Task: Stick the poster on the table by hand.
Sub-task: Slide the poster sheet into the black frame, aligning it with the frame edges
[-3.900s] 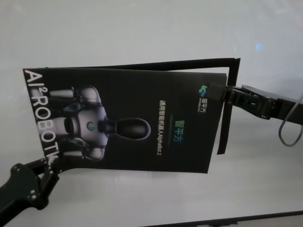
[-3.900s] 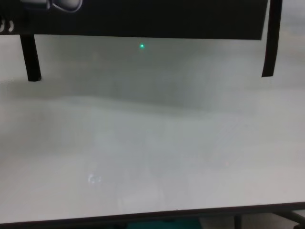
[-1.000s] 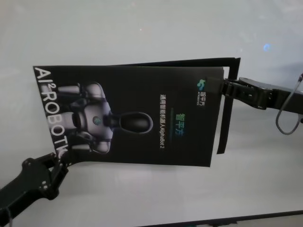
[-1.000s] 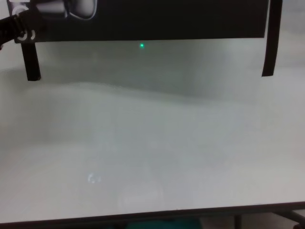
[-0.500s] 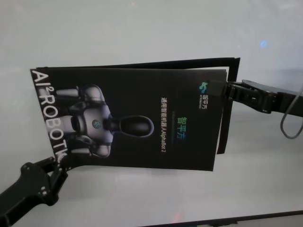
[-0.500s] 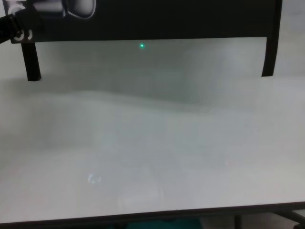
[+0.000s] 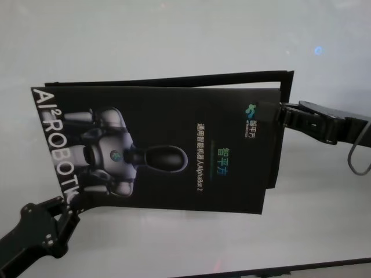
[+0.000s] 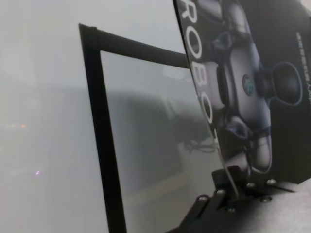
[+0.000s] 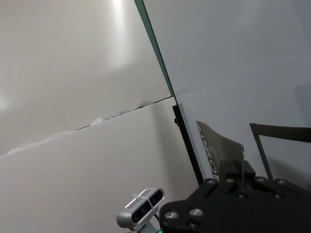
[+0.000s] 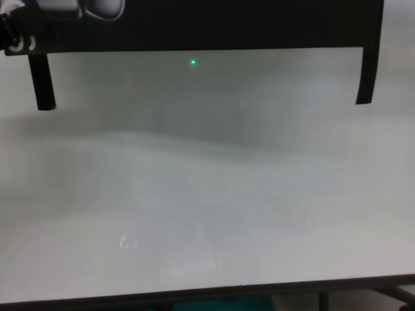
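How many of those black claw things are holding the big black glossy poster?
2. The left gripper pinches the black glossy poster at its near-left corner, by the white lettering; the right gripper pinches the right edge, near the small logo.

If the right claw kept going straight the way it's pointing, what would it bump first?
Probably the big glossy black poster itself: the right gripper already pinches its edge and points across the sheet, so it would push into it.

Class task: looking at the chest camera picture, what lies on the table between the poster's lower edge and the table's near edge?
Nothing: in the chest view the table is bare from the poster to its near edge; only two black tape strips stick out from under the poster.
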